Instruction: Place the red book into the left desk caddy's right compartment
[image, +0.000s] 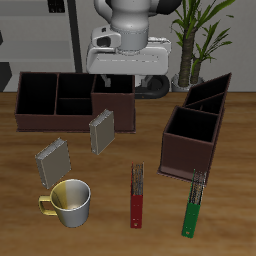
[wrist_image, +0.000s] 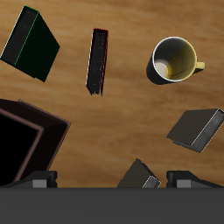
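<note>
Pincer (wrist_image: 108, 180) high up behind red book (image: 137, 195), seemingly unobstructed.

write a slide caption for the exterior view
Franka gripper poised high behind the table; red book stands upright near the front edge, left desk caddy awaiting it.

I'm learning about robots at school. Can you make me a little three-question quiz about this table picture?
1. True or false: the red book is already inside the left desk caddy.
2. Which lies beside the red book? A) green book B) white mug
3. Fill in: the right compartment holds ____ books.

Key: 1 false, it stands upright on the table; 2 A; 3 no.
</note>
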